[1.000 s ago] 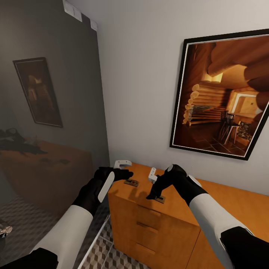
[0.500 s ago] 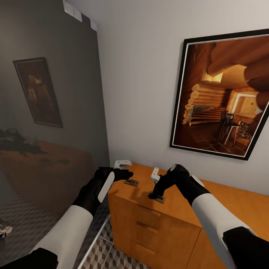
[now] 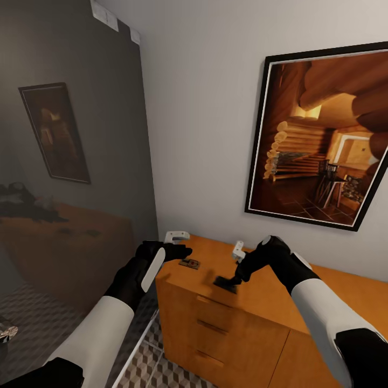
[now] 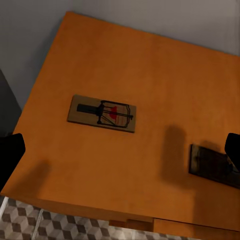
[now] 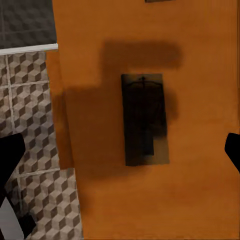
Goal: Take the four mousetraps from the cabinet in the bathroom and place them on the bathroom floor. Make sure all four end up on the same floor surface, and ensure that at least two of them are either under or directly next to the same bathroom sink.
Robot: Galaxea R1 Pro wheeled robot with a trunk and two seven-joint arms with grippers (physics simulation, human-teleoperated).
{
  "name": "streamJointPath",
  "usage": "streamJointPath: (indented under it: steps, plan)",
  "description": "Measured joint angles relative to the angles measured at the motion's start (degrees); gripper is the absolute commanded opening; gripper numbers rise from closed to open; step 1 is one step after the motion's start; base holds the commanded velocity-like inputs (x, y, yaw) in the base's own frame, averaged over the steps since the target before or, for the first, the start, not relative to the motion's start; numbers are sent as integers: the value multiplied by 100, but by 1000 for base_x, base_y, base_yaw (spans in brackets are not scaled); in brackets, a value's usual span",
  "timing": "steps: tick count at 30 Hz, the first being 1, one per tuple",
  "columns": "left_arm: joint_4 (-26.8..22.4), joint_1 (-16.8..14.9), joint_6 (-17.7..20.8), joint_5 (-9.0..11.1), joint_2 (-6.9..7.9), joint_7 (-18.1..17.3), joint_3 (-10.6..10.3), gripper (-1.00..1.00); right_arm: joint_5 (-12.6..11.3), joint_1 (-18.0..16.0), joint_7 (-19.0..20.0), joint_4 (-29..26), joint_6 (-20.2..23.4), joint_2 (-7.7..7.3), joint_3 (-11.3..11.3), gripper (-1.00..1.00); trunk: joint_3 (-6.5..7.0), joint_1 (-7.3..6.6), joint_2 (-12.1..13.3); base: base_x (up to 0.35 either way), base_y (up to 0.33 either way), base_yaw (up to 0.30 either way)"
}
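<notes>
Movement over the last second is all in our right arm: its gripper (image 3: 233, 269) has slid along the cabinet (image 3: 258, 307) top away from the left end, and the shadowed mousetrap (image 3: 225, 284) near the front edge lies flat on the wood with the spread fingers on either side of it (in the right wrist view (image 5: 145, 119) black fingertips stand well clear of both long edges). We judge the pick not yet made; the jaws must drop and close.

Our left gripper (image 3: 180, 249) hangs by the cabinet's left end, also open and empty, over the second mousetrap (image 4: 102, 113), a pale wooden slab with a dark wire spring and red mark.

Smooth matte orange wood makes the top; slim bar handles cross the drawer fronts. Cube-pattern tiles of the bathroom floor (image 5: 30, 120) show beyond the cabinet's edge.
</notes>
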Motion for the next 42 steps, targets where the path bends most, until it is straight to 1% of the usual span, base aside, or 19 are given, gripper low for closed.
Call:
streamJointPath:
  steps: [3,5,8,9,12,17,25,35,42]
  plan:
    - [0,0,0,0,0,0,0,100,0,0,153,0,-19,-88,-17,100,0,0,0,0,0,0]
    - [0,0,0,0,0,0,0,100,1,-1,184,0,-103,-155,-26,100,0,0,0,0,0,0]
    - [0,0,0,0,0,0,0,100,-1,0,198,0,-277,-220,-35,100,0,0,0,0,0,0]
    - [0,0,0,0,0,0,0,100,-3,0,202,0,-419,-262,-41,100,0,0,0,0,0,0]
    - [0,0,-1,0,0,-4,0,100,-6,0,206,0,-612,-315,-51,100,0,0,0,0,0,0]
    - [0,0,0,0,0,-8,0,100,-7,0,159,0,-772,-387,-109,100,0,0,0,0,0,0]
    - [0,0,-1,0,0,-9,0,100,-1,0,141,0,-825,-406,-279,100,0,0,0,0,0,0]
    - [5,0,-1,0,0,-9,0,100,-11,-11,174,0,-798,-405,-320,100,0,0,0,0,0,0]
    - [4,0,-1,0,0,-9,0,100,-27,-102,207,-3,-769,-403,-355,100,0,0,0,0,0,0]
